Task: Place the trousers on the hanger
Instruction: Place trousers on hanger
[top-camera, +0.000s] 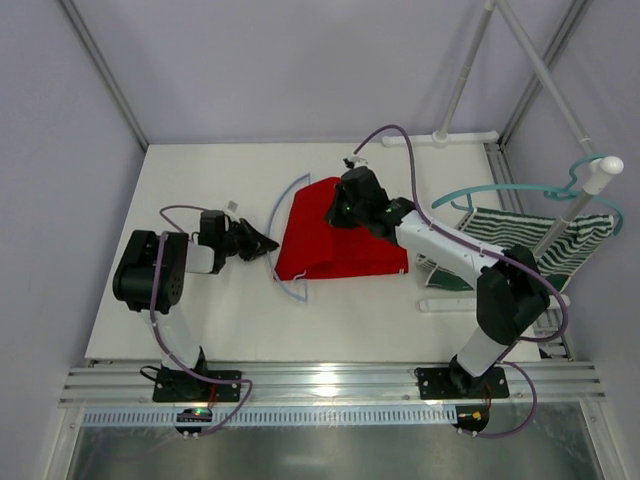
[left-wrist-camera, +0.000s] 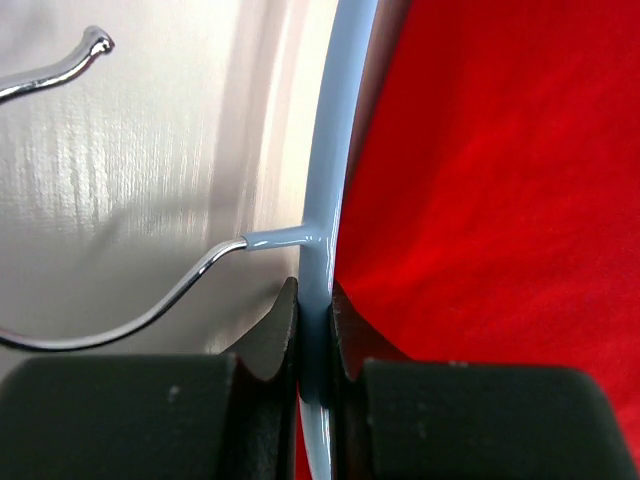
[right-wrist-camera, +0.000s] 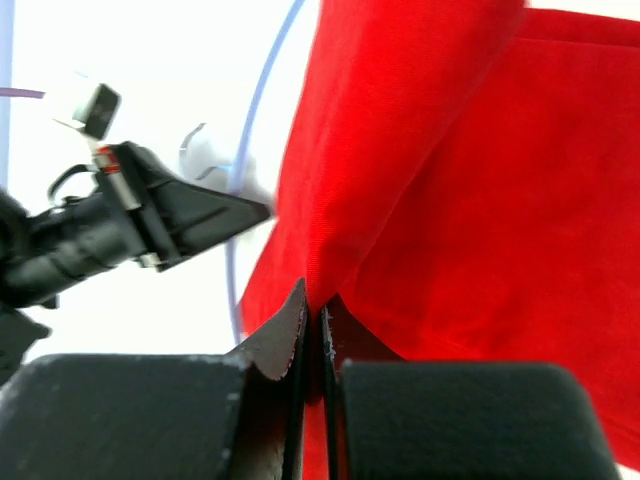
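White table (top-camera: 200, 330): one trousers (top-camera: 345, 250), one pale hanger (left-wrist-camera: 330, 150) (one teal hanger (top-camera: 510, 186) apart)

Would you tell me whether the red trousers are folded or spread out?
Folded: the trousers lie as a compact doubled-over bundle, one layer overlapping another, with no separate legs showing.

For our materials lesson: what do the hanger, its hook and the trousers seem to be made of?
The hanger looks like smooth, glossy pale blue plastic, with soft highlights. Its hook looks like polished metal wire, mirror-bright. The trousers seem woven cloth, matt red, showing a fine weave and folds.
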